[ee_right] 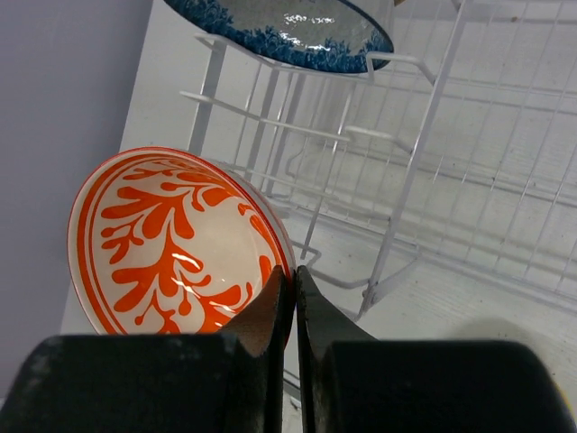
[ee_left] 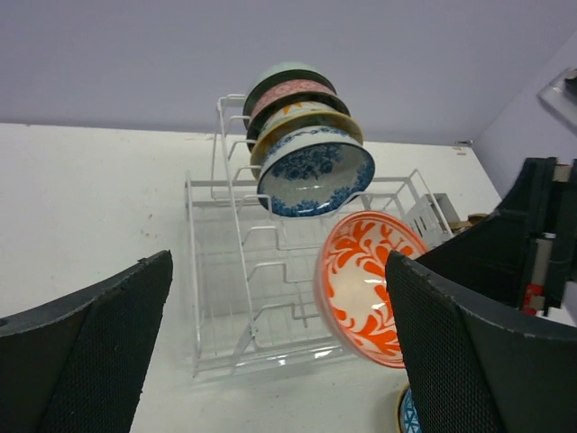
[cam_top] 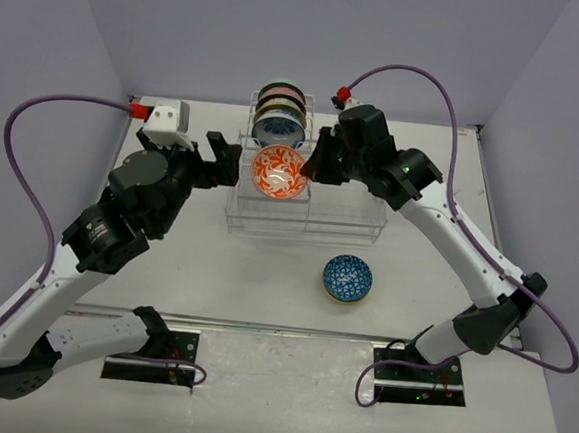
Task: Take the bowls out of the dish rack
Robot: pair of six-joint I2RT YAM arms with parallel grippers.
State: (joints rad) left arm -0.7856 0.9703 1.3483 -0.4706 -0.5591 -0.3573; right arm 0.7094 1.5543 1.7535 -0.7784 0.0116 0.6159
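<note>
The clear wire dish rack [cam_top: 349,221] stands at mid-table; it also shows in the left wrist view [ee_left: 225,298] and right wrist view [ee_right: 469,180]. My right gripper [cam_top: 311,166] is shut on the rim of the red-orange bowl [cam_top: 279,171], held tilted above the rack's front; the pinch shows in the right wrist view [ee_right: 294,280] on that bowl [ee_right: 171,244]. Behind it a blue-white floral bowl [ee_left: 314,170] and several more bowls [cam_top: 283,101] stand in the slots. A blue patterned bowl [cam_top: 348,278] sits on the table. My left gripper [cam_top: 226,156] is open, empty, left of the rack.
The white table [cam_top: 265,275] ends at purple walls at the back and sides. A white camera mount sits on my left gripper. Cables arc above both arms.
</note>
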